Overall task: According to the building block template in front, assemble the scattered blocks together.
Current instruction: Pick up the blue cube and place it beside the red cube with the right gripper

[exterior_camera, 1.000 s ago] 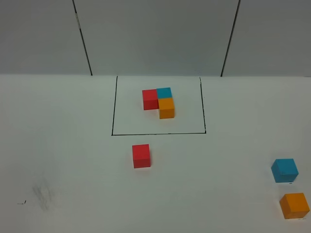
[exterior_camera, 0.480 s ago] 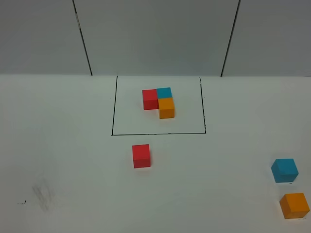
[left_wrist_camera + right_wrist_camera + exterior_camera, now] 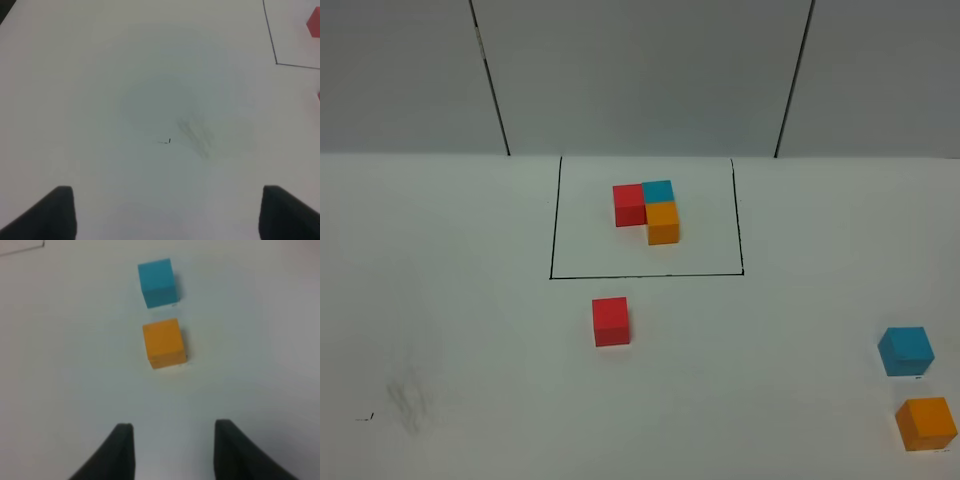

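The building block template, a red, cyan-blue and orange L-shaped cluster, sits inside the black outline at the table's far middle. Just in front of the outline lies the loose red cube. The loose blue cube and orange cube rest at the near right, a small gap between them. Neither gripper appears in the exterior high view. My right gripper hovers short of the orange cube and blue cube, jaws apart and empty. My left gripper stands wide open over bare table.
A faint grey smudge and a tiny black mark are on the white table at the near left. A grey wall with two dark seams backs the table. The outline's corner shows in the left wrist view.
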